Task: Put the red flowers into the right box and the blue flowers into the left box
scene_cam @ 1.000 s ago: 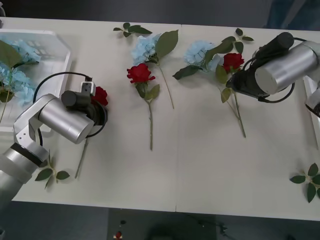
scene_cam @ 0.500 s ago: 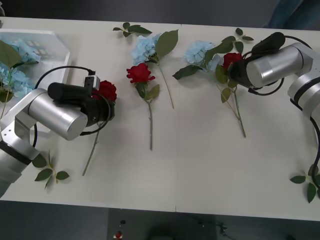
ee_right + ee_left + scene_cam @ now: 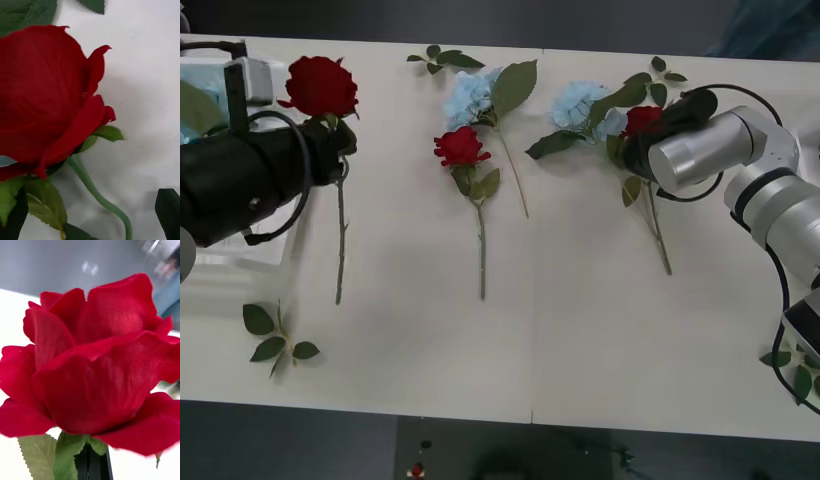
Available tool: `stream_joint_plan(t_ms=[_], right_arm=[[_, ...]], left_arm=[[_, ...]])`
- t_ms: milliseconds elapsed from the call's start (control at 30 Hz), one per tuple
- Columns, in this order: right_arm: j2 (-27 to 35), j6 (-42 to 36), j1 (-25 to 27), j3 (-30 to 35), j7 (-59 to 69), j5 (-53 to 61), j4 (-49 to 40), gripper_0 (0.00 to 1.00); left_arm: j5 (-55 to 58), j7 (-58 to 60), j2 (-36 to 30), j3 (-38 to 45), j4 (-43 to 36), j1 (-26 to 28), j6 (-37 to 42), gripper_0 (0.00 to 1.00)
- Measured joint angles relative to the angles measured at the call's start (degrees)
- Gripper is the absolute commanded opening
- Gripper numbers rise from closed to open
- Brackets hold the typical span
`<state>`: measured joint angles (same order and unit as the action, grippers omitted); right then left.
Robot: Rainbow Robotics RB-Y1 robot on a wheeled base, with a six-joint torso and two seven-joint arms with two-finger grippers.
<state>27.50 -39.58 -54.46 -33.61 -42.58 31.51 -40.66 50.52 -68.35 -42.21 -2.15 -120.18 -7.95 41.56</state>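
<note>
Lifting red rose (image 3: 321, 86) pinched in left gripper (image 3: 330, 150) jaws | right gripper (image 3: 642, 140) jaws open | risk: stem slips, rose drops near left box (image 3: 210, 70)

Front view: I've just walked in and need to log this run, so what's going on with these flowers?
The robot is sorting artificial flowers. Its left gripper holds a red rose lifted at the table's left end, beside the shallow white plastic tray. The right gripper is down at another red rose lying against a pale blue hydrangea cluster. A third red rose and a second blue cluster lie mid-table.
</note>
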Motion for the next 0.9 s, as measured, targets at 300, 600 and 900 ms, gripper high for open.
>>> stream_joint_plan(t_ms=[300, 600, 900], right_arm=[[10.0, -13.4, 1.4, 0.5, 0.0, 12.3, -21.4, 1.0], [19.0, -22.4, 13.5, 17.9, -23.1, 27.9, -41.1, 1.0], [20.1, -31.8, 27.2, 34.1, -43.6, 47.2, -56.7, 1.0]], left_arm=[[17.1, -2.2, 5.6, -1.4, 0.0, -0.2, -12.4, 0.0], [36.2, -20.1, 9.3, -1.3, 0.1, -4.6, -13.7, 0.0], [46.2, -36.0, 11.3, 5.0, 0.3, -6.4, -1.5, 0.0]])
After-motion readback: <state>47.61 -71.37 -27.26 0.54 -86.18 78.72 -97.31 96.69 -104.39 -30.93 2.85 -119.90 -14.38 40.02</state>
